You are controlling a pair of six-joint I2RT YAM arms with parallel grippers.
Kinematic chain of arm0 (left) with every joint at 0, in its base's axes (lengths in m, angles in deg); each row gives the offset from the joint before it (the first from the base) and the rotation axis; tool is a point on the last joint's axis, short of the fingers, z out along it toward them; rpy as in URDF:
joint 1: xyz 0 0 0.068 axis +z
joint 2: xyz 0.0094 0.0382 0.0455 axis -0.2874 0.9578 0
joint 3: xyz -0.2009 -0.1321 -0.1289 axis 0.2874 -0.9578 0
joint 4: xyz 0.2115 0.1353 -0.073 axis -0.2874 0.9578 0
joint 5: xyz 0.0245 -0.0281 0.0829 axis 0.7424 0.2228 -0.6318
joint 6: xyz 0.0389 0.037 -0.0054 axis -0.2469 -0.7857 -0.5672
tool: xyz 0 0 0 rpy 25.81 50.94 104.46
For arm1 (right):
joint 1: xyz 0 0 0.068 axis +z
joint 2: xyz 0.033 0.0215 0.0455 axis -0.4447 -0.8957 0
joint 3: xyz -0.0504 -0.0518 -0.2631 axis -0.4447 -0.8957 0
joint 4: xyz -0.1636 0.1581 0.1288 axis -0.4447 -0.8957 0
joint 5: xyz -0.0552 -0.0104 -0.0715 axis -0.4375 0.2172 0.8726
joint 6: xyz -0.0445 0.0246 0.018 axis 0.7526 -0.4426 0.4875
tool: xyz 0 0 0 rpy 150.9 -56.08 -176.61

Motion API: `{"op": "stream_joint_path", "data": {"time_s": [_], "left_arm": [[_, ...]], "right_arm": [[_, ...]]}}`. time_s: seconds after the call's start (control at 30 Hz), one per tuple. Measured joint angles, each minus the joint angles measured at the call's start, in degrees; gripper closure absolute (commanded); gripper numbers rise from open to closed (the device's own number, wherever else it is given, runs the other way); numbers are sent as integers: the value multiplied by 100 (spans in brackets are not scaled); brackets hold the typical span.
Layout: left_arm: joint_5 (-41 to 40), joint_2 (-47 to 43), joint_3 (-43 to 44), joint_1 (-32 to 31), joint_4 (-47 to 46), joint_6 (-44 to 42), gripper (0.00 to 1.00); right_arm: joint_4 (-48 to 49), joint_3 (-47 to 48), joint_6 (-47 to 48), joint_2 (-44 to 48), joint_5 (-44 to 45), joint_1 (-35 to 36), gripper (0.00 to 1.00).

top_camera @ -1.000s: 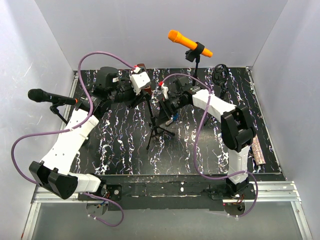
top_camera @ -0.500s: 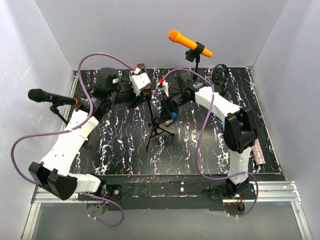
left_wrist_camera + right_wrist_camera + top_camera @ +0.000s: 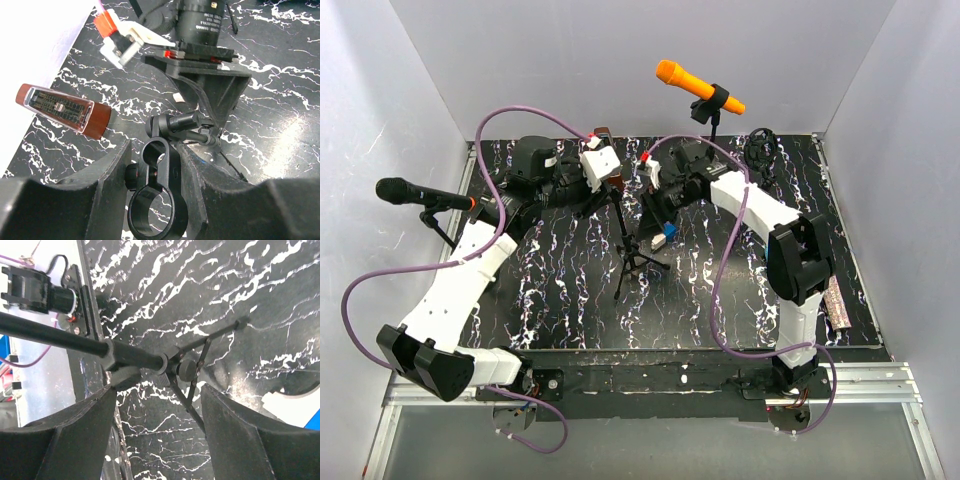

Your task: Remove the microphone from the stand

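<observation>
A black tripod stand (image 3: 630, 262) stands mid-table. My left gripper (image 3: 610, 187) is shut on the stand's black clip (image 3: 159, 190) at the top; the clip's ring holds nothing. A red-brown case with a clear window over a circuit board lies flat on the mat by the back wall, just beyond the clip, and its end shows in the top view (image 3: 601, 131). My right gripper (image 3: 655, 207) hangs open beside the stand's pole (image 3: 60, 335). Its fingers (image 3: 240, 430) point toward the tripod hub (image 3: 172, 367) without touching it.
An orange microphone (image 3: 685, 82) sits on a stand at the back. A black microphone (image 3: 415, 193) sits on a stand at the left wall. A small black mount (image 3: 760, 150) stands back right. A brown roll (image 3: 837, 300) lies at the mat's right edge.
My right gripper has drawn a little back and up from the stand's lower pole. The left gripper has kept its hold on the clip.
</observation>
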Motion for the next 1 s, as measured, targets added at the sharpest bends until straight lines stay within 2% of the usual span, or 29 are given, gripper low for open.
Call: {"op": "stream_joint_path", "data": {"time_s": [0.33, 0.37, 0.4, 0.43, 0.5, 0.53, 0.7, 0.83, 1.0], "left_arm": [[9, -4, -35, 2, -61, -42, 100], [24, -4, -42, 2, -83, -55, 87], [48, -4, -42, 2, -83, -81, 62], [83, -4, -42, 2, -70, -125, 49], [227, -4, -39, 2, 0, -254, 25], [313, -4, -35, 2, 57, -334, 20], [640, -4, 120, 2, 369, -428, 14], [763, -7, 398, 2, 391, -122, 12], [715, -151, 387, 2, 302, 562, 12]], "right_arm": [[-131, -859, 380, 2, 595, 28, 26], [-142, -890, 417, 11, 616, 28, 25], [-170, -907, 472, 31, 638, 28, 23], [-229, -909, 520, 70, 654, 26, 21], [-363, -914, 656, 256, 686, 0, 17], [-433, -918, 728, 407, 697, -13, 16], [-546, -1213, 994, 1720, 671, -234, 9], [-533, -1681, 1113, 2745, 514, -420, 7], [-308, -1930, 1062, 3067, 398, -374, 7]]}}
